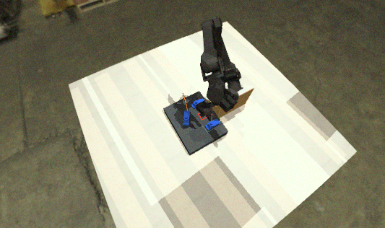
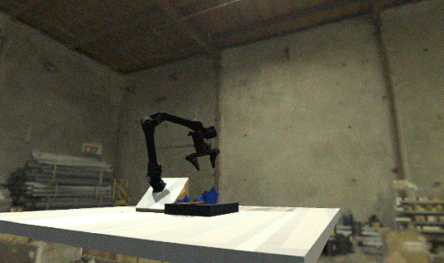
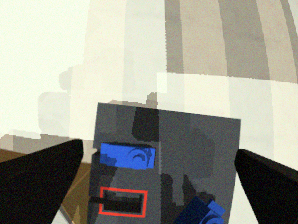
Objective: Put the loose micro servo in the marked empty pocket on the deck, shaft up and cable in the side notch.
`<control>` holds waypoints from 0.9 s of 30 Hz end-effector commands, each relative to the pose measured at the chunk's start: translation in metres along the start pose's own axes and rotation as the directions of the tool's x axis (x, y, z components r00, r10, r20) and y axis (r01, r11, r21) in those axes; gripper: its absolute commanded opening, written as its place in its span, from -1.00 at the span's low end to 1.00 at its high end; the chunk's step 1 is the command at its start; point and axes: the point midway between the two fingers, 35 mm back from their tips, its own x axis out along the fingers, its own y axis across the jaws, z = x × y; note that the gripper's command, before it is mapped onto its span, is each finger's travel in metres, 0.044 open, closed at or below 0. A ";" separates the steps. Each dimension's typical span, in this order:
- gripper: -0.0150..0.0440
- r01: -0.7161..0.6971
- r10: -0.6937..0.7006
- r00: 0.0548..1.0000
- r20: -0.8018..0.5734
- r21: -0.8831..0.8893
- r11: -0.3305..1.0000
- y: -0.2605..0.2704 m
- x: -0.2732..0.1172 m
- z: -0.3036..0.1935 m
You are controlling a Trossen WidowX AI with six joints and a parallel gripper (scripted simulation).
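Observation:
The loose blue servo (image 1: 186,118) (image 2: 212,196) (image 3: 200,213) stands up from the dark deck (image 1: 191,143) (image 2: 226,210) (image 3: 225,142), its orange cable (image 1: 185,102) trailing off toward the deck's edge. In the wrist view the servo is cut by the bottom edge. The empty pocket's red outline (image 1: 201,119) (image 3: 145,204) surrounds a dark opening with a notch on one side; the top view shows it partly behind the gripper. My gripper (image 1: 206,112) (image 2: 206,168) (image 3: 161,153) is open and empty, pointing down well above the deck.
Two seated blue servos flank the pocket: one servo (image 1: 212,125) (image 3: 127,156) on one side, another servo (image 1: 198,103) on the other. A wedge-shaped block (image 1: 240,102) (image 2: 165,196) (image 3: 75,192) with a brown side stands beside the deck, at the arm's base.

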 end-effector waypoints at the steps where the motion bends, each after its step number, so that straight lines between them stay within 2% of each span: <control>1: 1.00 0.007 0.002 0.998 -0.069 0.130 0.992 -0.018 0.006 -0.024; 19: 1.00 0.135 0.093 0.929 -0.359 0.561 0.817 -0.071 0.032 -0.137; 27: 1.00 0.151 0.105 0.919 -0.380 0.585 0.797 -0.075 0.035 -0.147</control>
